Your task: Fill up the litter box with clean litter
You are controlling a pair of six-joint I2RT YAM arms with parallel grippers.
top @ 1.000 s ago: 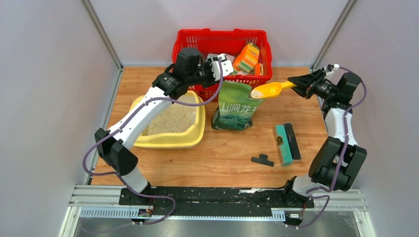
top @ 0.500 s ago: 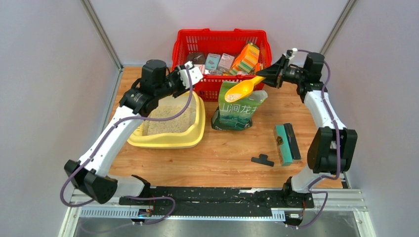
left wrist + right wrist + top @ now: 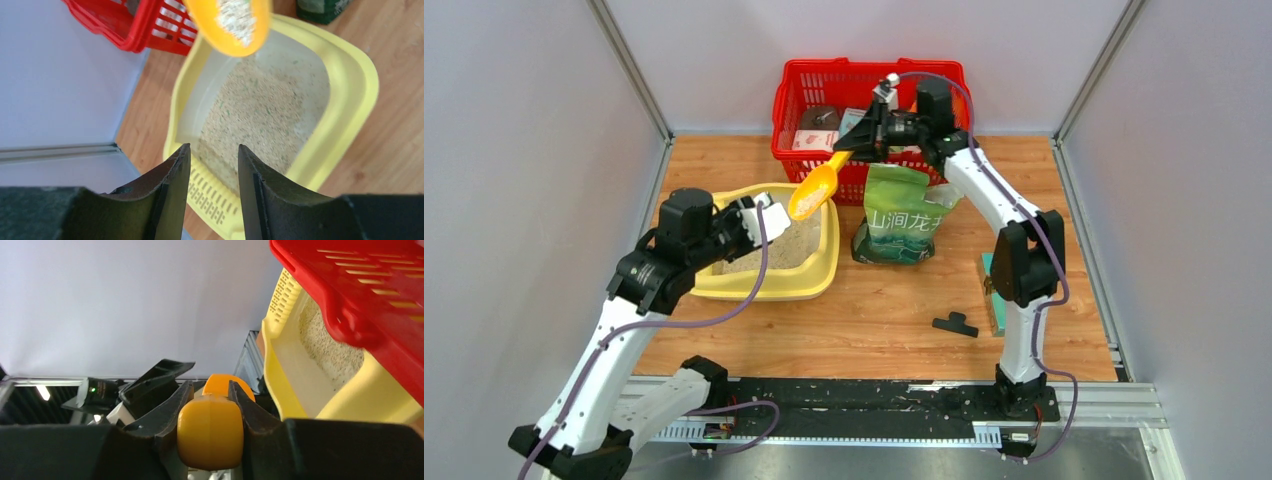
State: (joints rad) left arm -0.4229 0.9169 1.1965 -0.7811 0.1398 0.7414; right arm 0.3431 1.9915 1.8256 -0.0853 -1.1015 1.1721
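Delivering a scoopful, by the look of it: gripping the handle of the yellow-orange scoop (image 3: 814, 192) in the right claw (image 3: 852, 152), jaws narrowed tight onto it, with the bowl slanting down toward the litter box (image 3: 754, 288). Hanging above the tray's far corner nearest the red basket (image 3: 864, 75), about at the rim, with the green bag (image 3: 904, 225) just beside. Carrying a small load of clean litter (image 3: 237, 17) in the bowl, above the beige bed already spread over the tray floor. Calls next for easing a little further inward, then rolling the wrist to tip the bowl, so as not to shed grains onto the tabletop (image 3: 874, 330). Hovering above the tray toward its perforated end with the left claw (image 3: 212, 150), parted moderately and gripping nothing, apart from the scoop. Looks only partly filled; probably needs more trips to the bag.
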